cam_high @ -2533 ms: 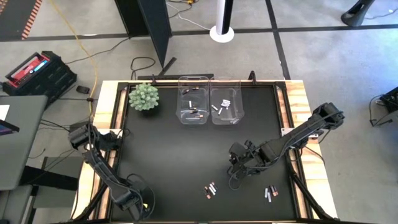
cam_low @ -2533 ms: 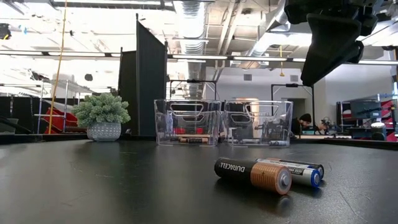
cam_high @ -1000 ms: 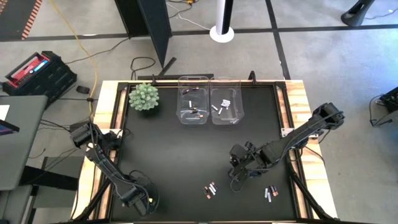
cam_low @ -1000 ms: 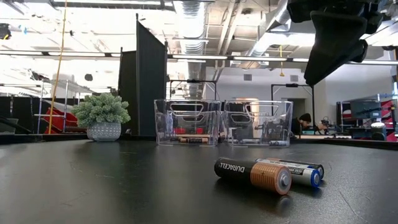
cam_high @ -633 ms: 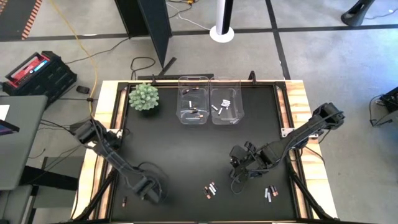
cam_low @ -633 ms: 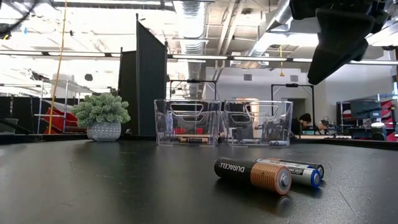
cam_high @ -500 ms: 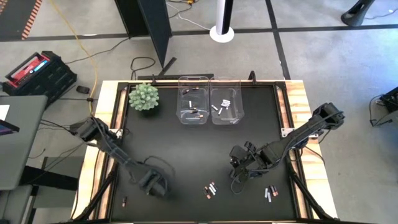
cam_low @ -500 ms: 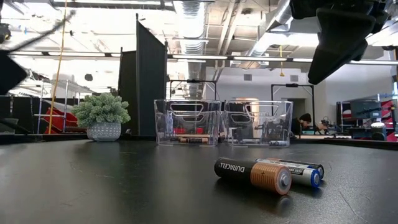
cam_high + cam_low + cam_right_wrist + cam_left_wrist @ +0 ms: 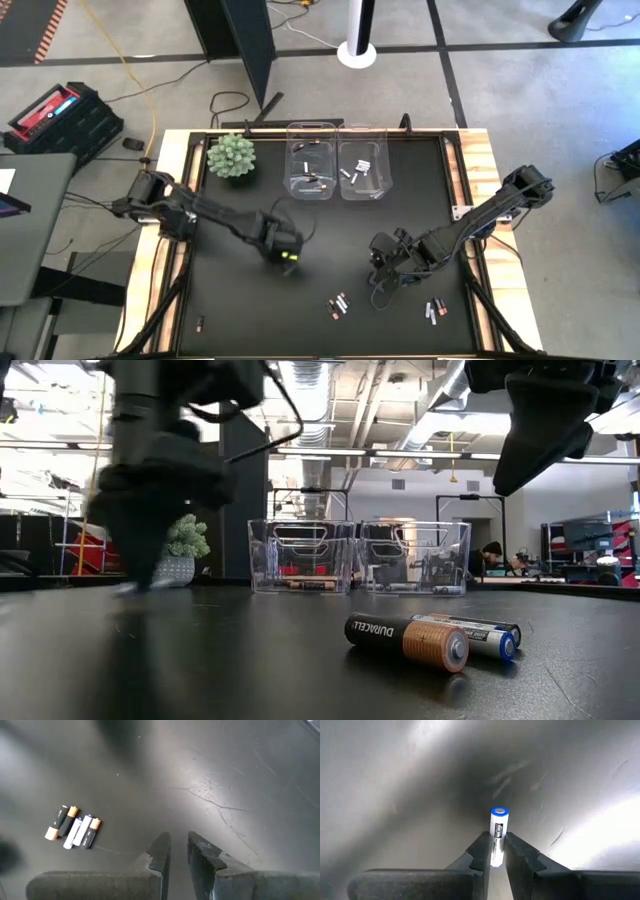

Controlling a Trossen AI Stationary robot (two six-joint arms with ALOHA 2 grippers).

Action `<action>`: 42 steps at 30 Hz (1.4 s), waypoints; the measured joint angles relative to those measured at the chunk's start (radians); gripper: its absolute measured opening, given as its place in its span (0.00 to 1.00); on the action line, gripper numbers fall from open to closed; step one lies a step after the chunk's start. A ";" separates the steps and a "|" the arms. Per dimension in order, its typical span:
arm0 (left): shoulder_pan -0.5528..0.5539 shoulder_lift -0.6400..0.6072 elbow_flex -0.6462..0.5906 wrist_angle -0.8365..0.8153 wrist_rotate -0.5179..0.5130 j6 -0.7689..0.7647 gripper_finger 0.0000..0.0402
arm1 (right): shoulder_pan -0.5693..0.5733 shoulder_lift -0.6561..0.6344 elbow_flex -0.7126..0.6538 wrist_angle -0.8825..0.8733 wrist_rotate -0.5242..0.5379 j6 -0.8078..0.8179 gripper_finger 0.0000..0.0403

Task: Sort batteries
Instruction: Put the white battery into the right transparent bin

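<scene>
Left wrist view alone shows the left gripper (image 9: 493, 851) clamped on a white battery (image 9: 497, 832) with a blue end sticking out past its fingertips. Right gripper (image 9: 175, 851) hangs empty, jaws slightly apart; five batteries (image 9: 73, 826) lie ahead, off to one side.

The left arm has swung from the near left corner of the table to its middle. The left gripper (image 9: 288, 257) was low at the table's front left edge in the earlier high views; it now sits left of centre, in front of the clear bins (image 9: 311, 176). In the low view it has entered as a dark blurred mass (image 9: 150, 480) covering part of the potted plant (image 9: 185, 540). A small dark battery (image 9: 199, 324), previously hidden beneath the arm, lies exposed near the front left edge.
</scene>
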 joint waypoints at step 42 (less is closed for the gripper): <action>0.685 0.417 0.794 0.332 0.134 0.902 0.10 | -0.144 0.000 0.000 -0.001 0.000 0.162 0.20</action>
